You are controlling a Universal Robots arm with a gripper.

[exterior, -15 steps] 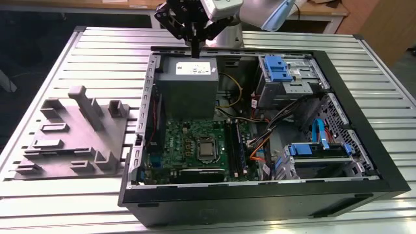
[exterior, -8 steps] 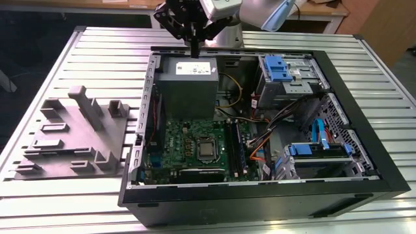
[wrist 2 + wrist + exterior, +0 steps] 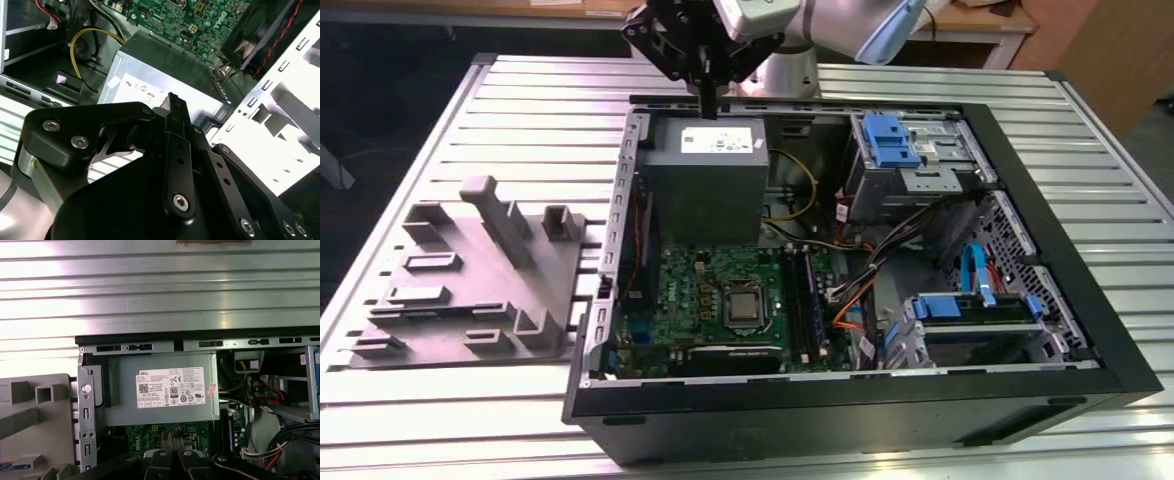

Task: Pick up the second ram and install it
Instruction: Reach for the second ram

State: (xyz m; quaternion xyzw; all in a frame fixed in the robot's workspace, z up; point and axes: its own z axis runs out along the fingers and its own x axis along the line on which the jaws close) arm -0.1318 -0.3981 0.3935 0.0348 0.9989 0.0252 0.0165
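Observation:
My gripper hangs over the back wall of the open computer case, just above the grey power-supply box. Its black fingers are pressed together and nothing sticks out between them. In both wrist views the gripper points down at the power-supply box and the green motherboard. The memory slots run beside the processor, far in front of the gripper. The second ram is out of view or too hard to tell apart.
A grey parts fixture with upright posts lies on the slatted metal table at the exterior view's left. Inside the case are a drive cage, flat blue cables and loose wires.

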